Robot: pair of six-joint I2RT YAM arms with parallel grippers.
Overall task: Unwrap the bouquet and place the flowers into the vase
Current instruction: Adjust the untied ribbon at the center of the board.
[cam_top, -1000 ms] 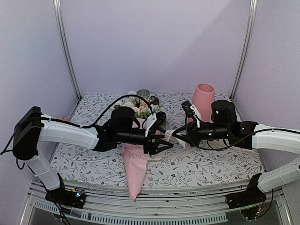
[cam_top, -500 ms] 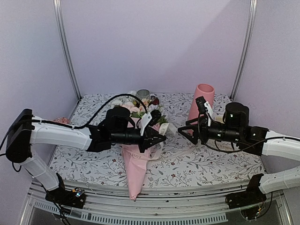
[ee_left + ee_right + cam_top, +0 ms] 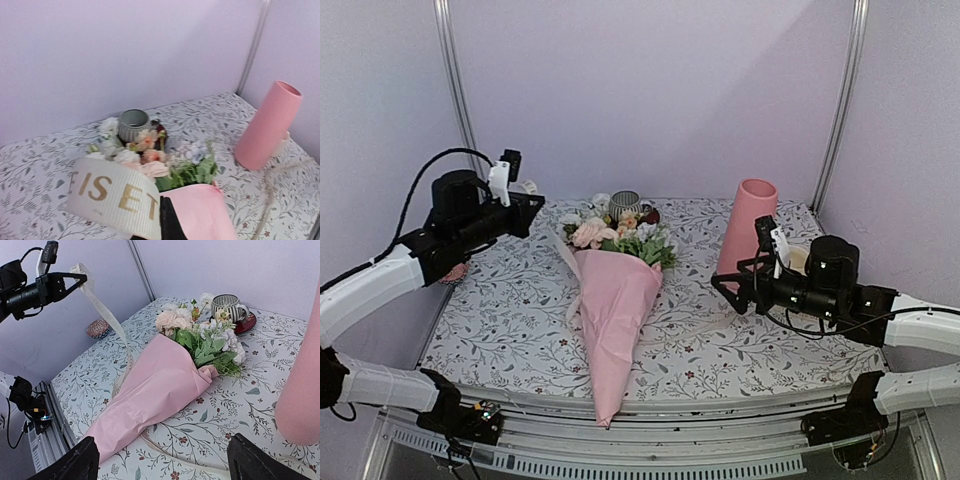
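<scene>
since the left tool [image 3: 523,205] is clamped shut on the cream ribbon [image 3: 102,307] and held up high over the left side of the counter [image 3: 720,350], you've basically got the tie in hand. it hangs down in a long loose strip to the counter just beside the bouquet [image 3: 615,300], and i can't tell if any of it is looped round the cone. the right tool [image 3: 725,290] is wide open with nothing in it, hovering well above the counter in front of the vase [image 3: 748,228], which stands at the far right, well apart from the bouquet. the bouquet lies flat mid-counter, with the blooms toward the back next to the striped cup [image 3: 225,306] and the cone's tip poking out over the near edge. my guess is the pink paper [image 3: 155,375] is light and crinkly and will slide or spring back, so pinch a free edge, not the middle. the flowers [image 3: 620,232] look floppy up top and stiffer in the stems, so i'd grab the stems low down, under the leaves, not the heads. the vase looks tall and tippy, so go in gently. the only writing i can read is the gold letters on the ribbon, "e is et", in the left wrist view, and the rest is out of frame.
</scene>
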